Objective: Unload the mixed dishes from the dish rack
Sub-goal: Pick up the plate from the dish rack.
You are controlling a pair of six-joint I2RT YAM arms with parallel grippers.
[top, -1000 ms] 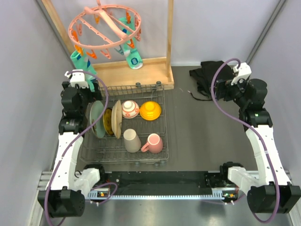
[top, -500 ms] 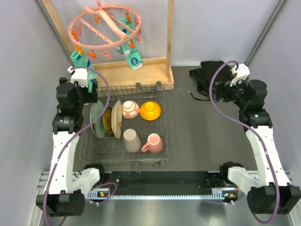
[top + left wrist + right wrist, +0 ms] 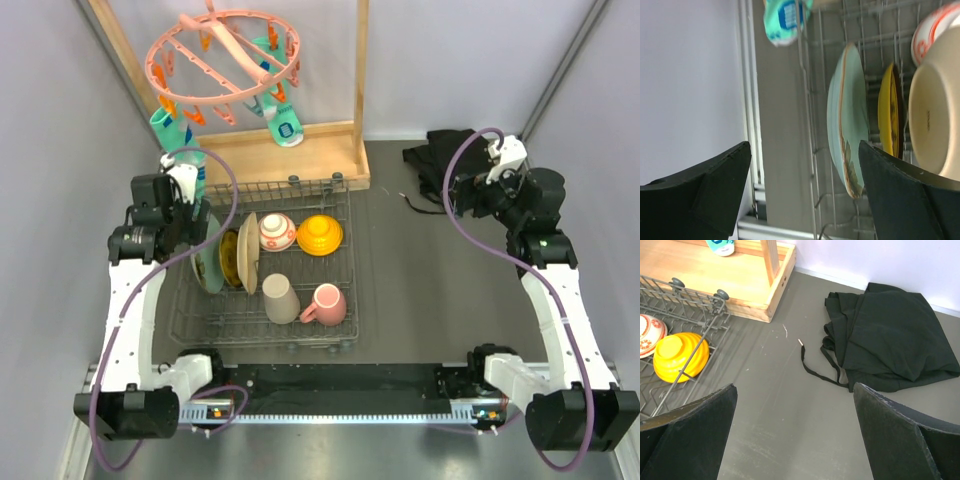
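The dish rack (image 3: 349,285) holds the mixed dishes. A pale green plate (image 3: 207,257), a small yellow plate (image 3: 230,258) and a cream plate (image 3: 248,252) stand on edge at its left. Behind are a red-white bowl (image 3: 277,232) and an orange bowl (image 3: 319,235); in front lie a beige cup (image 3: 280,298) and a pink mug (image 3: 326,305). My left gripper (image 3: 190,222) hangs open over the rack's left edge. The green plate (image 3: 847,115) is close to its right finger, untouched. My right gripper (image 3: 462,195) is open above bare table, far from the rack.
A wooden frame (image 3: 290,150) with a pink peg hanger (image 3: 222,55) stands behind the rack. A black cloth (image 3: 890,340) with a loose strap lies at the back right. A grey wall runs close along the rack's left side (image 3: 690,75).
My left arm has swung toward the rack, bringing its gripper over the left edge beside the green plate, its jaws slightly narrower. The right arm has barely moved.
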